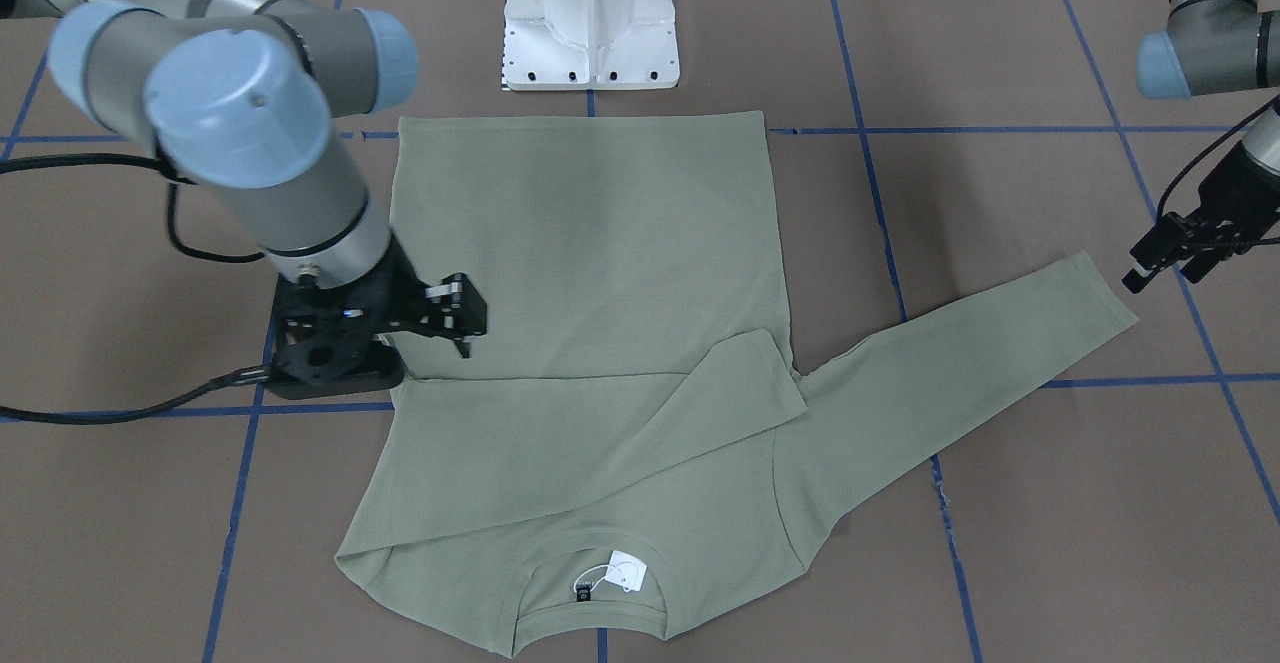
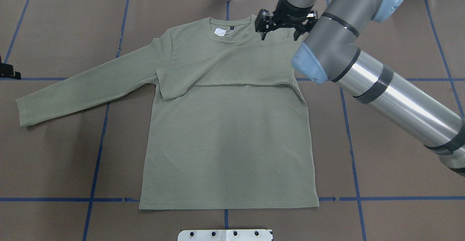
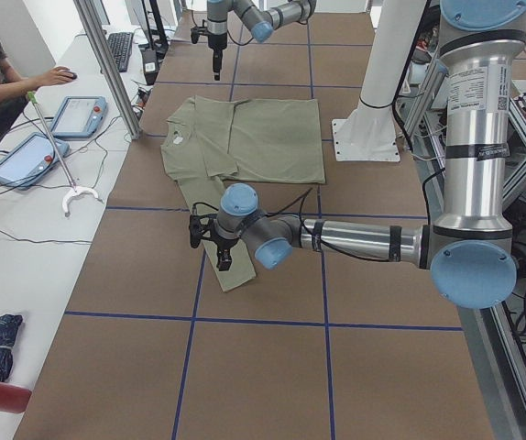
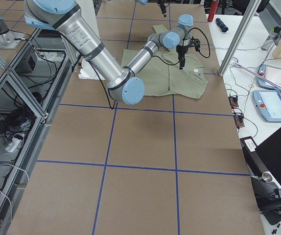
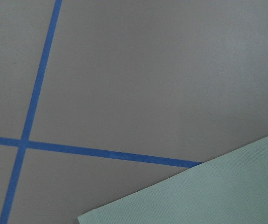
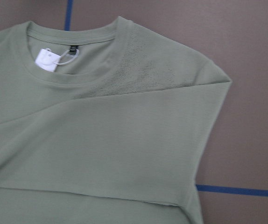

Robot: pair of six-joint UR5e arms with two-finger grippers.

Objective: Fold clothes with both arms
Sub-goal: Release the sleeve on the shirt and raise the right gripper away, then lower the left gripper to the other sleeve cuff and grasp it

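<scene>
The shirt was laid flat mid-table, collar far, 1 sleeve folded across the chest. Soft, light knit, so the outstretched cuff should probably be pinched. The right gripper was spread wide over the shoulder; the left gripper looked open, empty.

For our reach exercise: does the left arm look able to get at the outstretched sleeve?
Probably yes: the left gripper hangs just past the end of the sleeve, with only bare table between them and nothing covering it.
</scene>
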